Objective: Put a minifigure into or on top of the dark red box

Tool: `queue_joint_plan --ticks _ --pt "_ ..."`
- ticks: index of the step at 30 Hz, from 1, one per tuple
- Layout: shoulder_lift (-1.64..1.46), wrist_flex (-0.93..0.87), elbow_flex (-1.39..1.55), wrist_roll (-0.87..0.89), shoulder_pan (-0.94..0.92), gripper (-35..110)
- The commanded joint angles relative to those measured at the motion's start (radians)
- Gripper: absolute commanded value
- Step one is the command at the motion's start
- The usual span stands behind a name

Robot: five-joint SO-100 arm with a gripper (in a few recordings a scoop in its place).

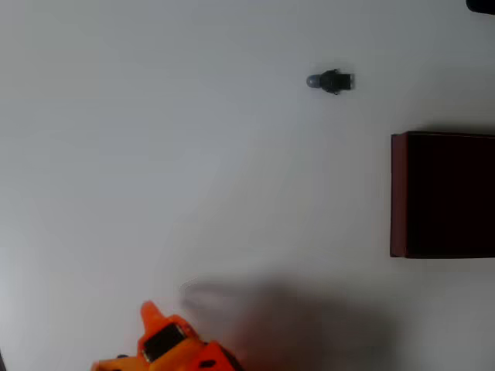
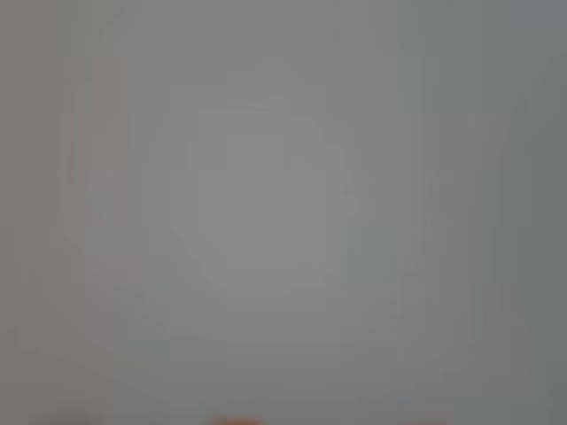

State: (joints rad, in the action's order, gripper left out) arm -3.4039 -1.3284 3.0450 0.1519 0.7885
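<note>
Minifigure lies on its side on the white desk, well apart from the dark red box at the overhead view's right edge; the reach seems barely begun, and the tool, whose opening I cannot tell, must cross to it

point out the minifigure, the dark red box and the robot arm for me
minifigure (image 1: 331, 81), overhead view, on its dark body
dark red box (image 1: 398, 193), overhead view, on its left red wall
robot arm (image 1: 174, 348), overhead view, on its orange body at the bottom edge
</note>
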Motion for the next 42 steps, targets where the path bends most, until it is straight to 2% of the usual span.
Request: queue_joint_plan --ticks 1,2,3,5,14,18,23,32,42 --pt "-0.008 0.032 -0.02 0.103 -0.078 7" --pt "-0.008 0.046 -0.04 0.126 -0.094 9" --pt "-0.008 0.06 -0.063 0.273 -0.1 11" --pt "-0.008 0.072 -0.106 0.215 -0.083 20" --pt "0.103 0.058 -0.285 0.247 -0.244 24" --pt "0.485 0.072 -0.518 0.213 -0.285 24" --pt "1.094 -0.106 -1.009 0.169 -0.399 23" --pt "1.402 -0.17 -1.29 -0.014 -0.6 23" --pt "1.738 -0.149 -1.566 -0.178 -0.808 22"
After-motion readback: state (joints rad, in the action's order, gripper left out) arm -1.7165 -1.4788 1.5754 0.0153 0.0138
